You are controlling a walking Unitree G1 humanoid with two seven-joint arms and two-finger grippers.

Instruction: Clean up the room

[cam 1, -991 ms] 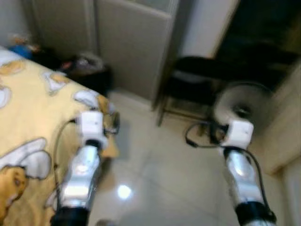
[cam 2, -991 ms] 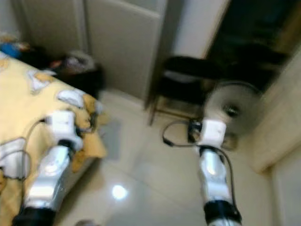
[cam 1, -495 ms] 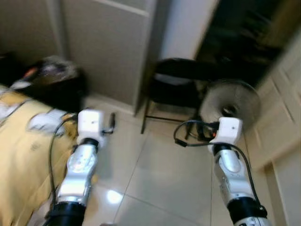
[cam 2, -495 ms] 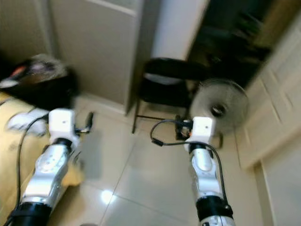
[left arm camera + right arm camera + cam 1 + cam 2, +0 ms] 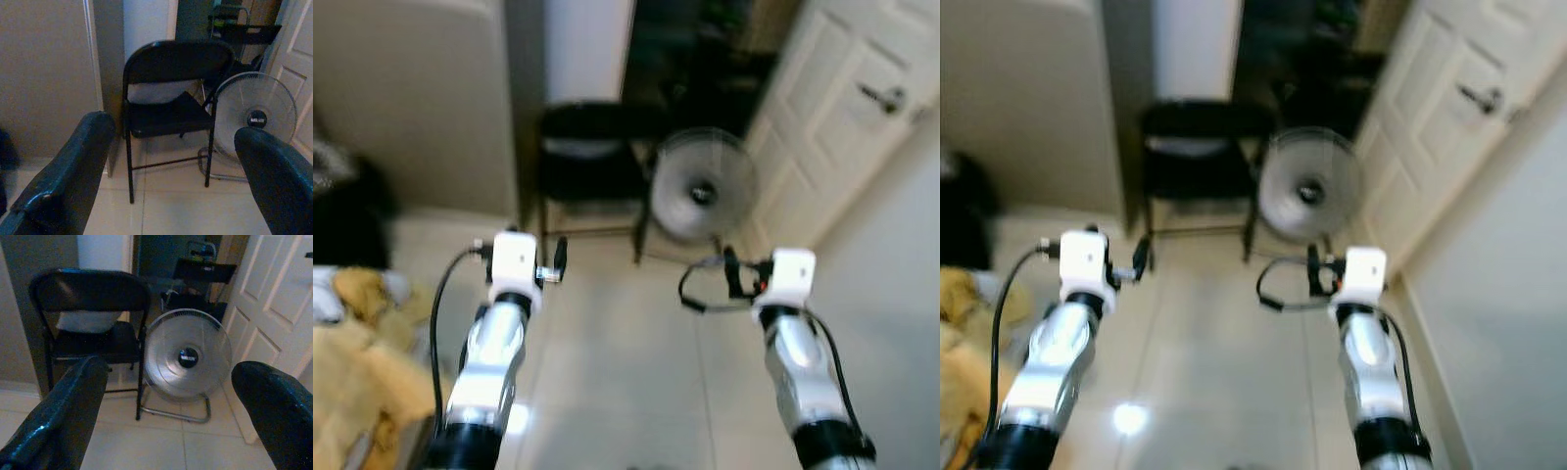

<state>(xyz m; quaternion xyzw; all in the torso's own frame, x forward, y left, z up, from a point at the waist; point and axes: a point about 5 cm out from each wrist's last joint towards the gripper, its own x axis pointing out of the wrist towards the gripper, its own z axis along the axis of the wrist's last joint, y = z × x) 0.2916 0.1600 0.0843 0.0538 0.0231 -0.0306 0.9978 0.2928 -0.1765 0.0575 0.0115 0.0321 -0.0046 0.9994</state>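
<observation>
1. your left gripper (image 5: 171, 176) is held out over the pale tiled floor (image 5: 626, 382), its fingers (image 5: 63, 171) spread apart with nothing between them.
2. your right gripper (image 5: 168, 416) is the same, fingers wide apart and holding nothing.
3. ahead you have a black folding chair (image 5: 166, 98) and, just beside it, a floor fan (image 5: 186, 355) by the white door (image 5: 832, 108).
4. rumpled yellow bedding (image 5: 357, 382) lies at your left.

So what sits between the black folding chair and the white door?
A floor fan stands between the black folding chair and the white door, clearest in the right wrist view.
</observation>
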